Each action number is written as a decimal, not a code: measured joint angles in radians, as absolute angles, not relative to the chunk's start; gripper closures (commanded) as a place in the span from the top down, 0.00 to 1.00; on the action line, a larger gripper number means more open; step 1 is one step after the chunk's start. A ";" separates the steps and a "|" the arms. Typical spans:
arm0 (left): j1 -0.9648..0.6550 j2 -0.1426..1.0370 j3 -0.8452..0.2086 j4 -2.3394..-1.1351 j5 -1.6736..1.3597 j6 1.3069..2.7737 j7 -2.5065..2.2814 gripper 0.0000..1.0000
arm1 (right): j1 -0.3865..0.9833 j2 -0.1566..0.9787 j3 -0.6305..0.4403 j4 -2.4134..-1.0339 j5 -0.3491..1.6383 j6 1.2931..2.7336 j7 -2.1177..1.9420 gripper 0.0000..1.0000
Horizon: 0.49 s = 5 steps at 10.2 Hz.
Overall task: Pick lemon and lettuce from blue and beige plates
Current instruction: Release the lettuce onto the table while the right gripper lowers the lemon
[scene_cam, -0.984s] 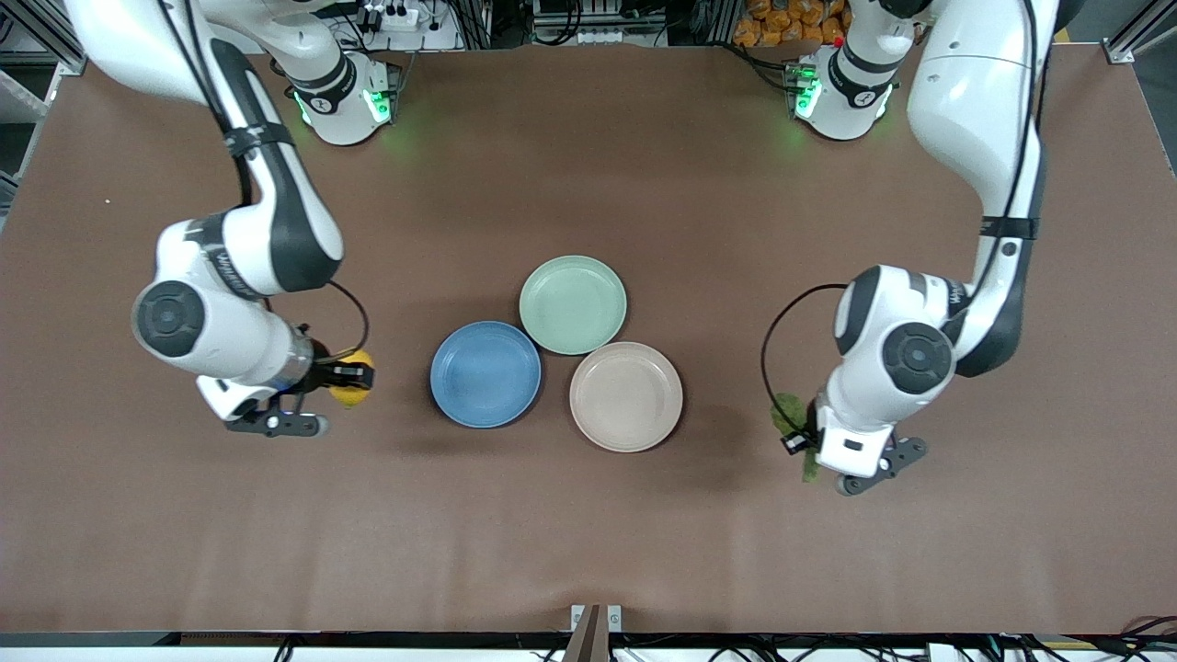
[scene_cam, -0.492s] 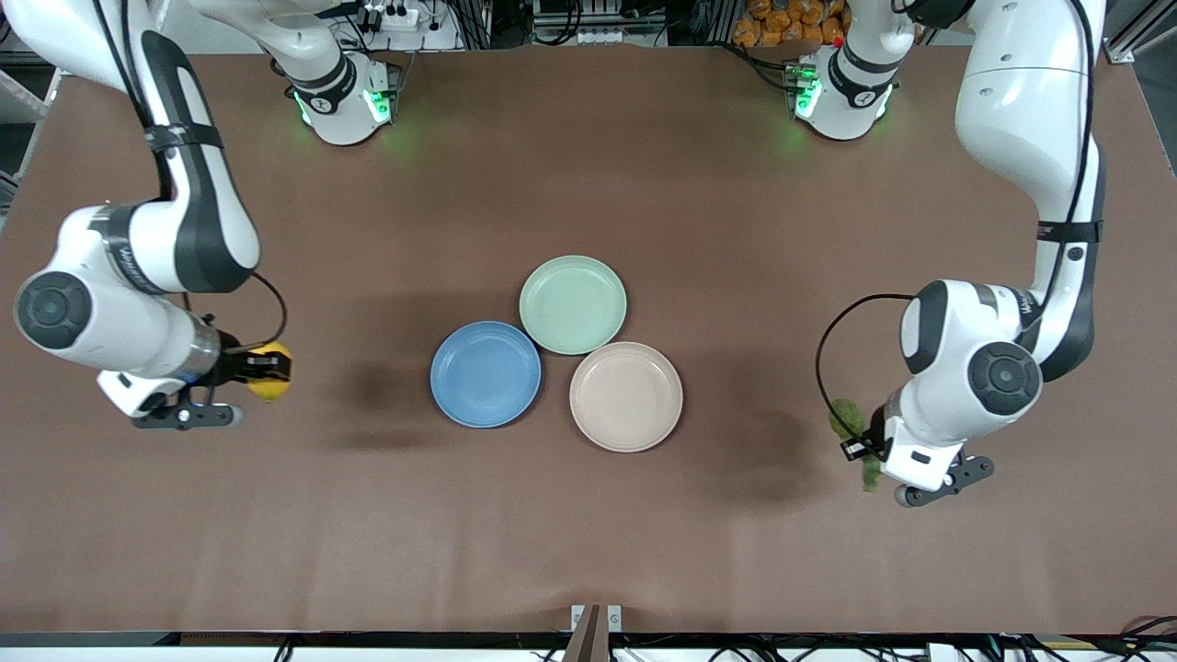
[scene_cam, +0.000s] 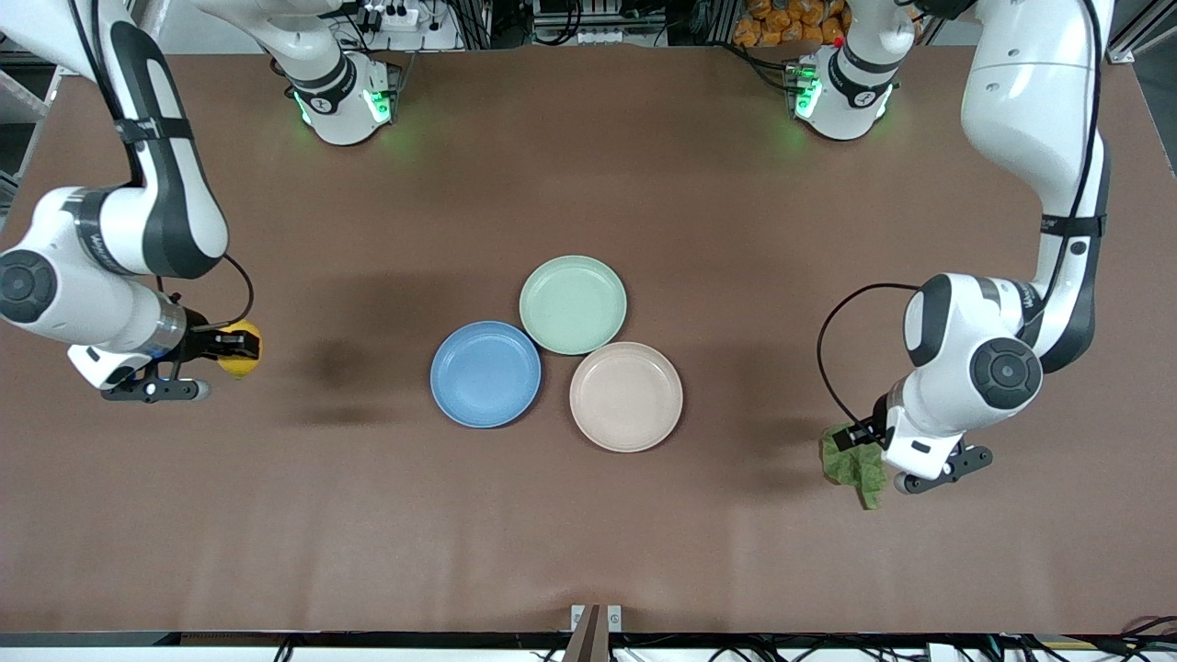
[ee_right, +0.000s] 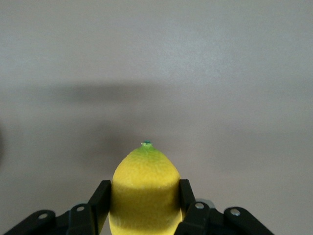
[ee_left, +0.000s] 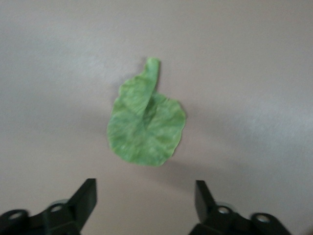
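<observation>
My right gripper (scene_cam: pixel 232 349) is shut on the yellow lemon (scene_cam: pixel 243 362) and holds it over bare table toward the right arm's end, well away from the plates. In the right wrist view the lemon (ee_right: pixel 144 188) sits between both fingers, nubbed tip pointing out. The green lettuce (scene_cam: pixel 855 465) lies flat on the table toward the left arm's end. My left gripper (scene_cam: pixel 857 434) is open and empty just above it. In the left wrist view the leaf (ee_left: pixel 145 129) lies apart from the gripper (ee_left: pixel 145 190). The blue plate (scene_cam: pixel 485 374) and the beige plate (scene_cam: pixel 626 396) are empty at mid-table.
An empty mint-green plate (scene_cam: pixel 573 304) touches both other plates, farther from the front camera. The brown table runs wide around the plates. Both arm bases stand at the table's top edge.
My right arm carried the lemon farther toward its end of the table. My left arm moved toward its own end and let go of the lettuce, which now lies flat on the table.
</observation>
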State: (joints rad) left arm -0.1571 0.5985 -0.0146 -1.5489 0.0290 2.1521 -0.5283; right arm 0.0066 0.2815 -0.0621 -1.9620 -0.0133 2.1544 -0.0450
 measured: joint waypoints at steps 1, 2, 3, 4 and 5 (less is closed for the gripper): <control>-0.155 0.548 -0.015 -1.603 0.029 2.149 -0.528 1.00 | 0.001 0.281 -0.062 -2.018 -0.015 2.218 -0.045 0.22; -0.153 0.495 -0.014 -1.659 0.029 2.144 -0.528 1.00 | -0.006 0.281 -0.062 -2.057 -0.016 2.254 -0.045 0.22; -0.141 0.433 -0.014 -1.726 0.029 2.141 -0.528 1.00 | -0.011 0.281 -0.062 -2.081 -0.016 2.273 -0.045 0.22; -0.126 0.373 -0.014 -1.789 0.029 2.140 -0.525 1.00 | -0.014 0.281 -0.062 -2.098 -0.017 2.296 -0.045 0.22; -0.111 0.317 -0.014 -1.850 0.029 2.139 -0.516 1.00 | -0.014 0.284 -0.062 -2.121 -0.017 2.333 -0.045 0.22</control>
